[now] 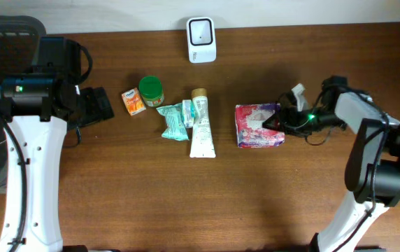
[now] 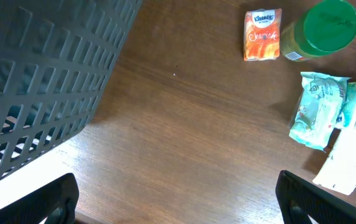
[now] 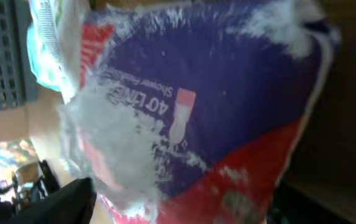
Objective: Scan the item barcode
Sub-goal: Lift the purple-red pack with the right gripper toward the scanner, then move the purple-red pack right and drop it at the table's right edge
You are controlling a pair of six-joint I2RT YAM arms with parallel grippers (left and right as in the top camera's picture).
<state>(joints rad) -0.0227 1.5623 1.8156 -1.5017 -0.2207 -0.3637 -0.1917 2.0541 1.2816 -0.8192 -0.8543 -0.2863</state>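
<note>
Wooden table [image 1: 116,196] is carrying everything, the goods lying in a loose row across its middle. Two white arms are flanking the row: left arm [image 1: 29,161] is rising along the left side, right arm [image 1: 371,154] is bending in from the right. Dark mesh basket [image 2: 41,74] is sitting at the table's left end, beside the left arm.

Left gripper [image 2: 178,205] is hanging over bare wood near the basket, fingers spread wide, nothing between them, nothing touched.

Right gripper [image 1: 282,119] is lying low at the right edge of the pink-and-purple packet [image 1: 256,126], the item nearest it, which is resting flat on the table right of centre. In the right wrist view the packet is filling the frame, crinkled plastic glaring, and the two dark fingers [image 3: 72,199] are standing well apart, one at either side of it. Whether they are pressing on it I cannot tell.

White tube [image 1: 201,129] is lying lengthwise left of the packet, cap pointing toward the back edge. Teal sachets [image 1: 174,120] are touching its left side. White scanner [image 1: 201,40] is standing at the back edge, in line with the tube, well apart from the packet. Green-lidded jar [image 1: 151,91] is standing upright left of the sachets, the orange tissue pack [image 1: 133,101] just beside it
</note>
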